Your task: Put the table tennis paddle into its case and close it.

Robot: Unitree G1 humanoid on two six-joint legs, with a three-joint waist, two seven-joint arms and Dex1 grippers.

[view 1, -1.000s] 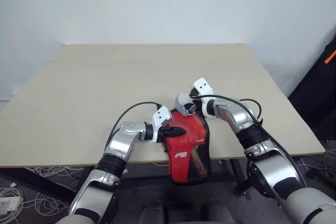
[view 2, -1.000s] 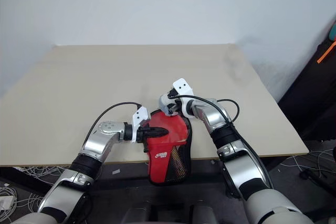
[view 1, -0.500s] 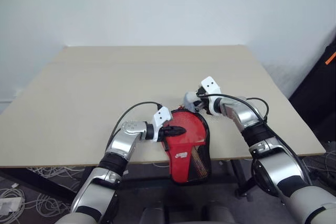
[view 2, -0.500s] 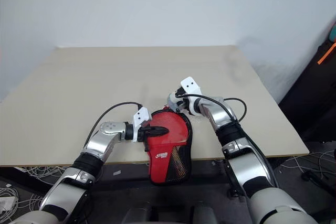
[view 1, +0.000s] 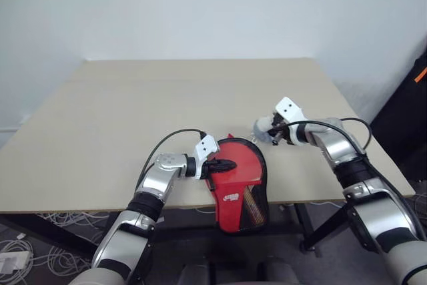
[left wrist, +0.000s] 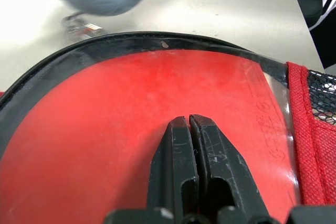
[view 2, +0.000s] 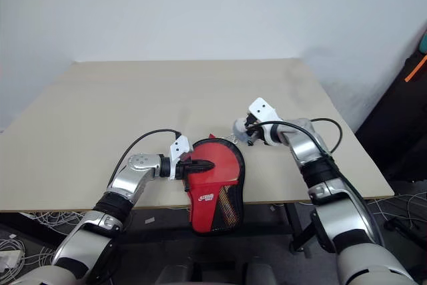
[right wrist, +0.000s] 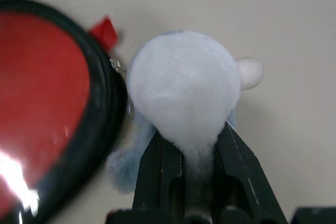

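The case [view 1: 237,177] is red with black zipper edging and lies at the table's front edge, its mesh handle end hanging over the edge. My left gripper [view 1: 227,164] is shut, and its fingertips [left wrist: 188,123] rest on the case's red top. My right gripper [view 1: 270,133] is to the right of the case, shut on a fluffy grey-white plush charm [right wrist: 184,85]. A small metal chain [left wrist: 79,22] lies between the charm and the case's black rim. The table tennis paddle is hidden.
The beige table [view 1: 133,98] stretches wide behind both arms, with a white wall beyond it. Dark equipment [view 1: 407,111] stands off the table's right side. Cables [view 1: 47,221] lie on the floor at the front left.
My right gripper has moved to the right with the plush charm, away from the case's top edge. My left gripper has stayed on the case.
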